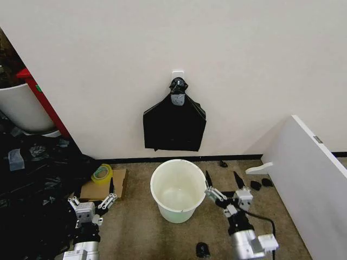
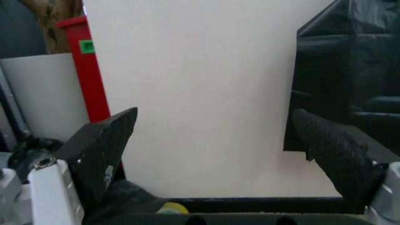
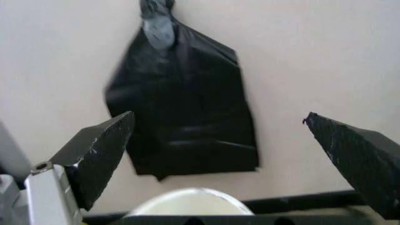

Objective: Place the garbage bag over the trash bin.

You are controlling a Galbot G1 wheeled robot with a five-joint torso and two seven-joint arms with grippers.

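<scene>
The trash bin (image 1: pixel 174 190) is a round cream-white bucket standing upright on the brown floor, with nothing inside; its rim also shows in the right wrist view (image 3: pixel 187 205). A single garbage bag is out of view. A flat triangular bunch of black bags (image 1: pixel 174 127) (image 3: pixel 181 117) (image 2: pixel 350 70) hangs by its knot on the wall above the bin. My right gripper (image 1: pixel 223 180) (image 3: pixel 225 140) is open just right of the bin's rim, holding nothing. My left gripper (image 1: pixel 92 196) (image 2: pixel 216 140) is open low on the bin's left, apart from it and also holding nothing.
A cardboard box (image 1: pixel 103 188) with a tape roll (image 1: pixel 101 173) lies left of the bin. A heap of black plastic (image 1: pixel 32 184), a large white tub (image 1: pixel 21 108) and a red post (image 1: pixel 43 100) stand at the left. A white board (image 1: pixel 309 173) slants at the right.
</scene>
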